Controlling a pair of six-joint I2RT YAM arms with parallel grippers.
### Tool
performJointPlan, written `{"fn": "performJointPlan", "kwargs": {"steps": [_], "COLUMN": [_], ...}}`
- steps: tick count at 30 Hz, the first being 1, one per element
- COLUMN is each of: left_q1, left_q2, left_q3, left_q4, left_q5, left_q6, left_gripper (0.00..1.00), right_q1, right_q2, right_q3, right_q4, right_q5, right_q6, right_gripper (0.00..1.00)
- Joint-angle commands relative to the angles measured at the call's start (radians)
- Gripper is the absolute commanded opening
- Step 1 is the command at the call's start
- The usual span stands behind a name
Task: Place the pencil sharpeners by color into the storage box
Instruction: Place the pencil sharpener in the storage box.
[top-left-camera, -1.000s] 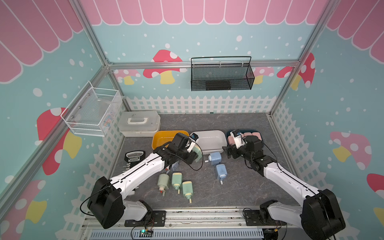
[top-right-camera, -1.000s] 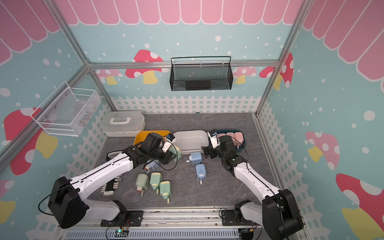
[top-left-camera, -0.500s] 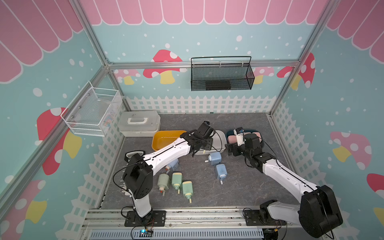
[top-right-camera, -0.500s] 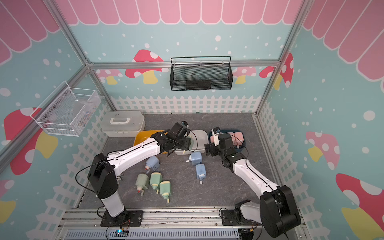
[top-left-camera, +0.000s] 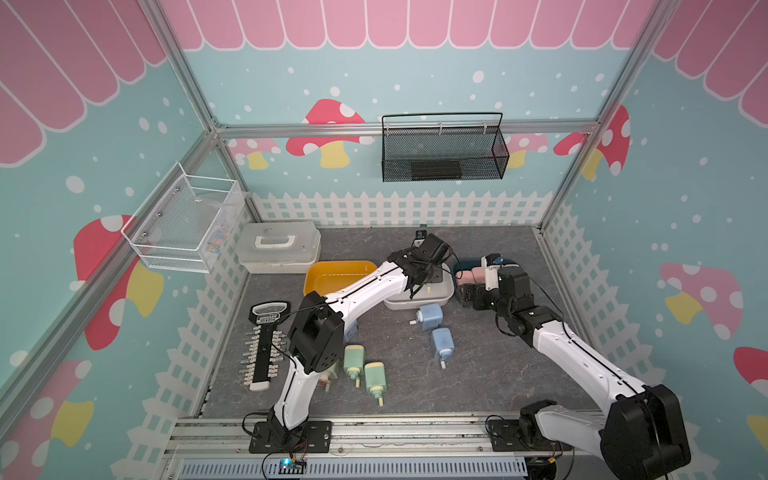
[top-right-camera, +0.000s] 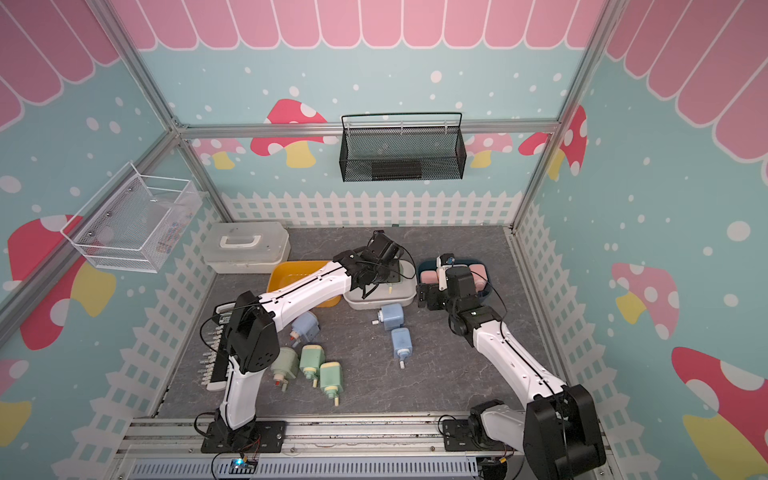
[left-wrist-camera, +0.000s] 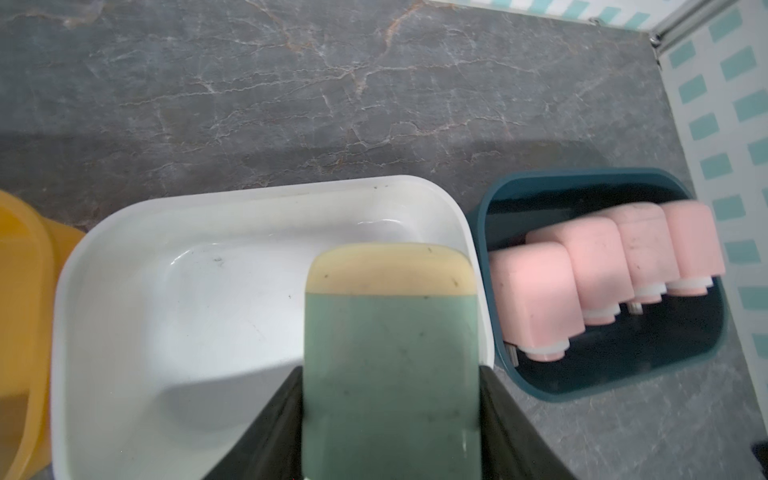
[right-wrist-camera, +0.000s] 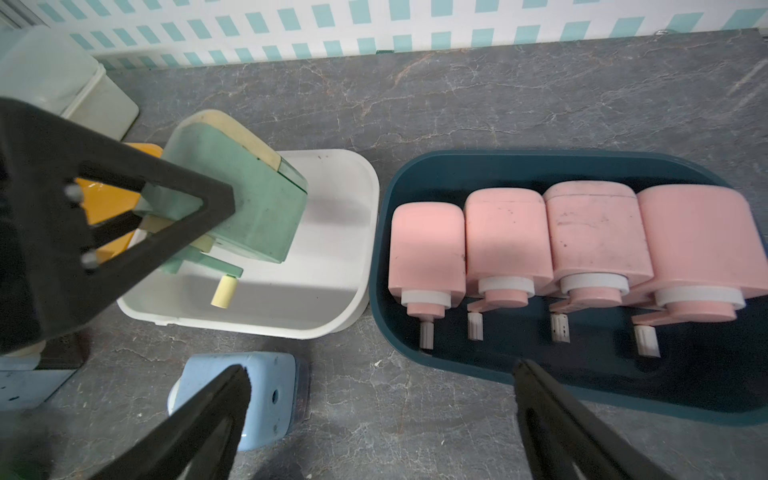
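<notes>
While our left gripper was clamped on a green sharpener tilted over the white tray, crank stub down, we judged the step wanted a lower drop: level the body, ease it near the floor, then part the jaws. Our right gripper hung empty, wide apart, near the teal tray of four pink sharpeners

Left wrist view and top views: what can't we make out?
Left wrist view: the green sharpener hides its own crank and part of the white tray; the frame edge cuts it off.
Both top views: the left arm covers part of the yellow tray; in a top view, most of one blue sharpener.
Wire basket: contents too small.
</notes>
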Motion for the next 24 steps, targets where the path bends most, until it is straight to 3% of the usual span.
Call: {"fn": "performJointPlan", "kwargs": {"steps": [1,11,17,22,24], "left_q1": [-0.029,-0.052,-0.055,-0.056,-0.055], "left_q2": [0.066,0.293,0.388,0.423,0.428], "left_q3": [0.137,0.489,0.600,0.628,0.626], "left_q4": [-0.126,-0.370,-0.368,-0.368,-0.368], "left_q5": [-0.147,-0.177,-0.091,-0.119,-0.121], "left_q6": [-0.152,-0.286,-0.217,-0.180,-0.163], "left_gripper": [0.00,0.00,0.00,0.00,0.06], "right_q1": [-0.040,-0.083,-0.085,-0.085,-0.086], "right_q2": [-0.025,-0.107,-0.127,-0.133,-0.132], "right_q3": [-0.012,-0.067,-0.087,-0.096,-0.096], "right_q4": [-0.043,-0.081,-0.091,-0.088,-0.089], "right_q5": [-0.079,-0.084,-0.054,-0.054,-0.054], "right_q6": [0.022,-0.008,-0.018,-0.022,-0.024], "right_gripper": [0.99,0.98,0.99,0.98,0.98]}}
